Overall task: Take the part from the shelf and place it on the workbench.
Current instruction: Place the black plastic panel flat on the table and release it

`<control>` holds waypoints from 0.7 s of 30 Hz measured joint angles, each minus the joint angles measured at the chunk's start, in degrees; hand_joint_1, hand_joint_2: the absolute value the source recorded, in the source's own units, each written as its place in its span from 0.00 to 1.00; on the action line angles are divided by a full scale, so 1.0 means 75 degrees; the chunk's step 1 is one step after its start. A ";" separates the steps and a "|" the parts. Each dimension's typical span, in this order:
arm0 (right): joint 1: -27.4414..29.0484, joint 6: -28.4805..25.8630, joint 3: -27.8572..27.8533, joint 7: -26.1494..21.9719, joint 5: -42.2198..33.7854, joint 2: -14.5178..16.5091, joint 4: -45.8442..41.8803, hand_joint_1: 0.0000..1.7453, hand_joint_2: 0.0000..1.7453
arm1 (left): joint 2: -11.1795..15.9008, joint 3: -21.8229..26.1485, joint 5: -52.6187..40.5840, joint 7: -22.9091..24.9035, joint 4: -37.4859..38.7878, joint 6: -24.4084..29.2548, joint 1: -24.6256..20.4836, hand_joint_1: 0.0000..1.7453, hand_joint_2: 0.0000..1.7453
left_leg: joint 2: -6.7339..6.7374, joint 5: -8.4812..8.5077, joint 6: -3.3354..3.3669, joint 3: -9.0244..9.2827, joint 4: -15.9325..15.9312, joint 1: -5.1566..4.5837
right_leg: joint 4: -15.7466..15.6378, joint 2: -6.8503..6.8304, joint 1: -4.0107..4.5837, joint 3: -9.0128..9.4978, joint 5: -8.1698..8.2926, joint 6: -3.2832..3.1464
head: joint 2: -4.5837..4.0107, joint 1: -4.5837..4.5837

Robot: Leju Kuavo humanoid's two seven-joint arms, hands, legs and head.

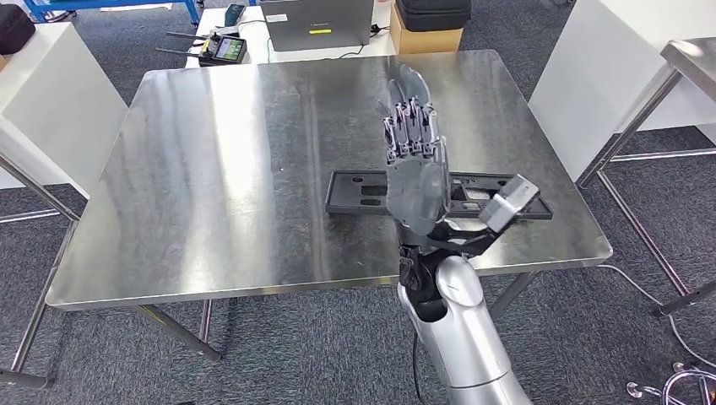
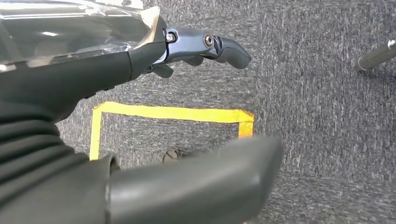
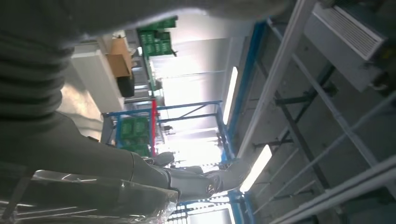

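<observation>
In the head view, a steel worktop (image 1: pixel 211 169) takes up most of the frame. The part (image 1: pixel 359 192), a long flat black plate with cut-outs, lies flat on it right of centre, near the front edge. The right hand (image 1: pixel 414 156) stands raised in the middle of the frame in front of the part, fingers straight, together and pointing up, holding nothing. The silver forearm rises from the bottom edge (the grey box of the wrist camera sticks out at its right). A laptop (image 1: pixel 317 24) and a handheld controller (image 1: pixel 226 48) sit on a white table (image 1: pixel 253 51) at the top of the frame.

In the left wrist view, the left hand (image 2: pixel 187 107) hangs over grey carpet (image 2: pixel 317 116) marked with a corner of yellow tape (image 2: pixel 173 113). The thumb and one dark finger stand apart with nothing between them.

In the right wrist view, the camera looks up at ceiling lights and blue racking. The dark fingers (image 3: pixel 196 179) reach out from the lower left, with nothing held.

Judging by this, the part is already placed and let go. What seems left is to lower the right arm clear of the worktop without brushing the part.
</observation>
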 joint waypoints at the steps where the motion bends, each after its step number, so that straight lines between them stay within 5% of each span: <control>1: 0.0172 0.0000 -0.0001 -0.0058 -0.0030 -0.0018 -0.0181 0.00 0.00 | 0.0000 0.0000 0.0006 0.0001 -0.0004 -0.0010 -0.0001 0.00 0.00 | 0.0000 -0.0003 0.0000 0.0000 0.0000 0.0000 | 0.0000 0.0000 0.0000 0.0000 -0.0004 0.0005 | 0.0000 0.0000; 7: 0.1160 -0.0001 -0.0028 -0.0373 -0.0023 -0.0179 -0.1236 0.00 0.00 | 0.0009 0.0001 0.0165 0.0007 -0.0064 -0.0025 -0.0013 0.00 0.00 | 0.0004 -0.0041 0.0006 0.0009 0.0020 -0.0001 | -0.0009 0.0001 -0.0036 0.0005 -0.0015 0.0022 | 0.0000 -0.0002; 10: 0.1494 0.0003 -0.0100 -0.0430 0.0035 -0.0294 -0.1606 0.00 0.00 | 0.0071 -0.0003 0.0147 -0.0045 -0.0087 -0.0151 -0.0022 0.00 0.00 | 0.0007 -0.0098 0.0096 -0.0022 0.0098 0.0009 | -0.0028 0.0004 -0.0106 0.0025 -0.0012 0.0041 | 0.0000 -0.0013; 14: 0.1741 0.0025 -0.0317 -0.0510 0.0040 -0.0484 -0.2046 0.00 0.00 | 0.0135 -0.0029 0.0109 -0.0133 -0.0121 -0.0330 -0.0047 0.00 0.00 | 0.0030 0.0021 0.0256 0.0111 -0.0107 0.0044 | -0.0034 0.0000 -0.0055 0.0066 -0.0031 0.0130 | 0.0000 -0.0009; 16: 0.1808 0.0030 -0.0404 -0.0520 0.0038 -0.0587 -0.2176 0.00 0.00 | 0.0144 -0.0047 0.0100 -0.0145 -0.0130 -0.0350 -0.0072 0.00 0.00 | 0.0069 0.0157 0.0336 0.0239 -0.0286 0.0095 | 0.0485 0.0000 -0.0027 -0.0133 -0.0340 0.0066 | 0.0000 0.0025; 18: 0.1919 0.0019 -0.0500 -0.0554 0.0051 -0.0696 -0.2236 0.00 0.00 | 0.0154 -0.0061 0.0077 -0.0167 -0.0131 -0.0355 -0.0083 0.00 0.00 | 0.0085 0.0188 0.0360 0.0233 -0.0296 0.0087 | 0.1461 0.0003 -0.0042 -0.0544 -0.0811 0.0008 | 0.0000 0.0050; 20: 0.2104 0.0001 -0.0605 -0.0637 0.0073 -0.0781 -0.2270 0.00 0.00 | 0.0160 -0.0092 0.0042 -0.0191 -0.0130 -0.0356 -0.0078 0.00 0.00 | 0.0082 0.0183 0.0345 0.0202 -0.0272 0.0093 | 0.1931 0.0002 -0.0063 -0.0710 -0.0955 0.0097 | 0.0000 0.0063; 21: 0.2195 -0.0004 -0.0651 -0.0690 0.0083 -0.0808 -0.2285 0.00 0.00 | 0.0155 -0.0117 0.0029 -0.0195 -0.0129 -0.0357 -0.0075 0.00 0.00 | 0.0079 0.0173 0.0323 0.0189 -0.0248 0.0106 | 0.1723 0.0000 -0.0079 -0.0569 -0.0841 0.0188 | 0.0000 0.0065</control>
